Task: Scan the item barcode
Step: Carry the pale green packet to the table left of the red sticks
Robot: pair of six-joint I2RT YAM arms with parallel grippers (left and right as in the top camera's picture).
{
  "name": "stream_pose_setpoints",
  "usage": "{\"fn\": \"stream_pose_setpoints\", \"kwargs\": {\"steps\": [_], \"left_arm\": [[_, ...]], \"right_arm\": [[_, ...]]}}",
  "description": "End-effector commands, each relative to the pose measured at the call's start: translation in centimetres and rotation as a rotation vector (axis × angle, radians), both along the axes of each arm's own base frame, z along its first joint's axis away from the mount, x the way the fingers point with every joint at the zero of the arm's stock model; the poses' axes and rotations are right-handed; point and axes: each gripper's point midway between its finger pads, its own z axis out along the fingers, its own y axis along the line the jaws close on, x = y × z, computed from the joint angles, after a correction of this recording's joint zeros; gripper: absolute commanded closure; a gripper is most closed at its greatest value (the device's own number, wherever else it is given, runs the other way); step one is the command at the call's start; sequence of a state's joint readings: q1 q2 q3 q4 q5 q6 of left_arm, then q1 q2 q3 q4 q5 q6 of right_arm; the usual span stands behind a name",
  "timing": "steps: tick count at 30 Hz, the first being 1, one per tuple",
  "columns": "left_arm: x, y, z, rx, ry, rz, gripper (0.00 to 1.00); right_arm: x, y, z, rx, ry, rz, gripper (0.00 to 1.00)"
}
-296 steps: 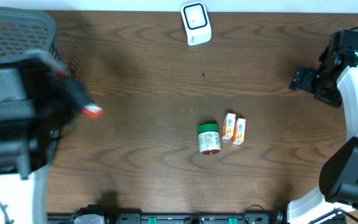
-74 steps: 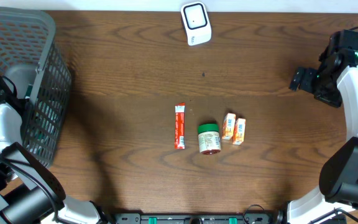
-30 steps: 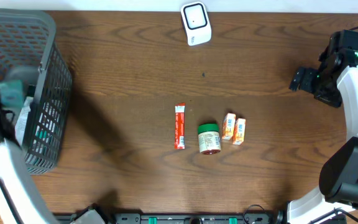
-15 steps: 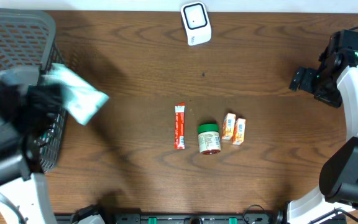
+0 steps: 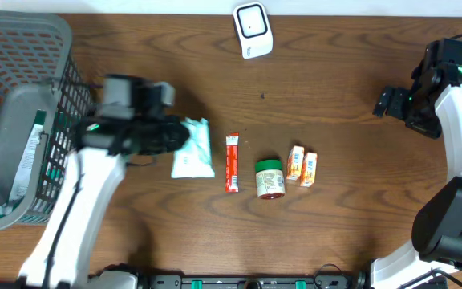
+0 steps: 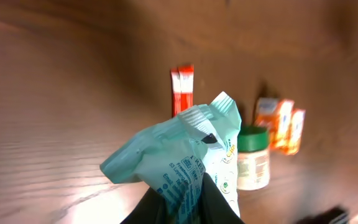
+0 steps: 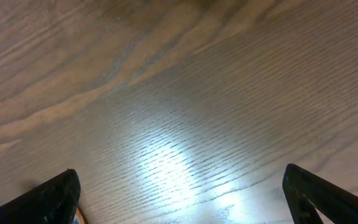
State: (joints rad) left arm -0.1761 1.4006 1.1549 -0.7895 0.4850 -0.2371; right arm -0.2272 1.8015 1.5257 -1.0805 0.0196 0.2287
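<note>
A mint-green pouch [image 5: 192, 149] with blue print hangs low over the table, left of a red stick pack [image 5: 232, 163]. My left gripper [image 5: 169, 136] is shut on the pouch's near end. In the left wrist view the pouch [image 6: 179, 149] rises from between the dark fingers [image 6: 146, 210], with my gripper [image 6: 182, 208] pinching it. No barcode shows on it. The white scanner [image 5: 253, 30] lies at the table's far edge. My right gripper [image 5: 390, 103] hovers at the right side, open, with only bare wood between its fingertips [image 7: 55, 196].
A grey mesh basket [image 5: 22, 32] holding more packets stands at the left. A green-lidded jar [image 5: 269, 178] and two orange boxes [image 5: 302, 166] lie right of the red stick pack. The left wrist view shows the same jar [image 6: 252, 163] and boxes [image 6: 281, 124].
My left arm has swung right from the basket, carrying the pouch to a spot beside the red stick pack. The right arm has not moved.
</note>
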Motion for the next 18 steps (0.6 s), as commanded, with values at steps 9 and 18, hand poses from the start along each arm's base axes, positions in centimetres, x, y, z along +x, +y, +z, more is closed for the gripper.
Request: {"fn": "stream_pose_setpoints", "kwargs": {"steps": [9, 18], "left_arm": [[1.4, -3.0, -12.7, 0.144, 0.221, -0.099, 0.89], [1.5, -1.4, -15.8, 0.249, 0.258, -0.081, 0.89]], "right_arm": [[0.2, -0.2, 0.8, -0.016, -0.018, 0.006, 0.01], [0.2, -0.2, 0.8, -0.016, -0.018, 0.006, 0.01]]}}
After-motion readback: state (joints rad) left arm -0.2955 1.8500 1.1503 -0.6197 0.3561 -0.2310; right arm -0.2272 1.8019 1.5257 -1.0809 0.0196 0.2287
